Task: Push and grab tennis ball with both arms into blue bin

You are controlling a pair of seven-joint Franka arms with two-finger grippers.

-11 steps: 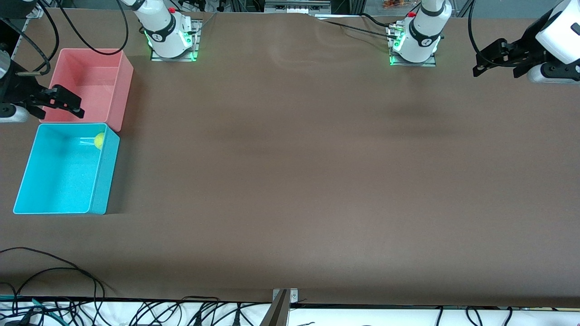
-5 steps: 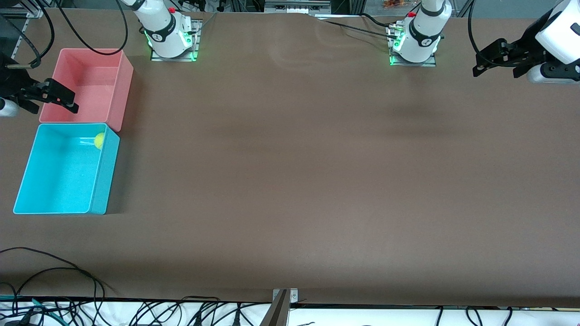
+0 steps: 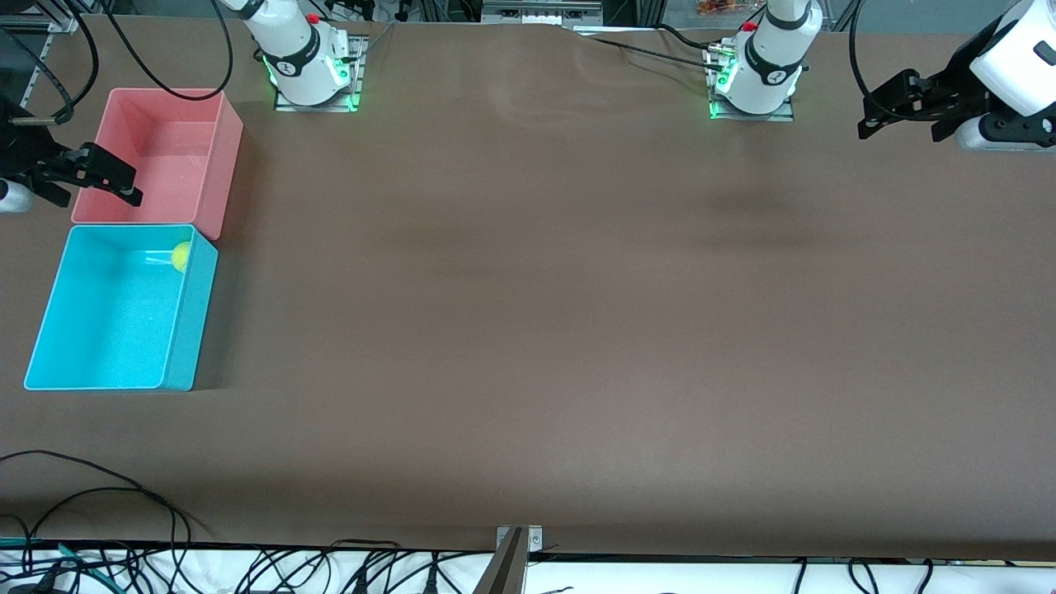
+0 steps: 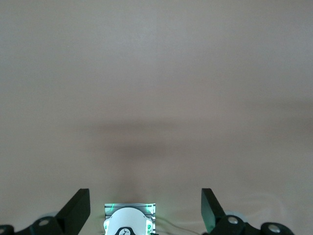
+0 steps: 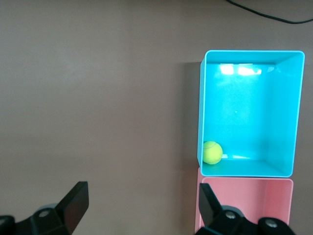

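- The desk [image 3: 528,330] is covered in brown; a tangle of black cables [image 3: 124,561] runs along its edge nearest the front camera.
- The blue bin [image 3: 41,346] stands on the desk at the right arm's end, nearer to the front camera than the pink bin.
- The tennis ball [image 3: 181,256] lies on the blue bin's floor, in the corner closest to the pink bin and toward the middle of the desk, touching or just beside the wall; the right wrist view shows it there too [image 5: 212,152].
- The pink bin [image 3: 227,157] stands just beside the blue bin, farther from the front camera, their short walls about touching.
- The right claw [image 3: 95,173] hangs high over the desk beside the pink bin, toward the middle of the desk, released, its fingers [image 5: 73,203] spread wide with nothing between them.
- The left claw [image 3: 895,107] hangs over bare desk at the left arm's end, well apart from both bins, also released and holding nothing, fingers [image 4: 78,210] wide.
- Both arm bases [image 3: 313,74] glow green along the desk's edge farthest from the front camera.
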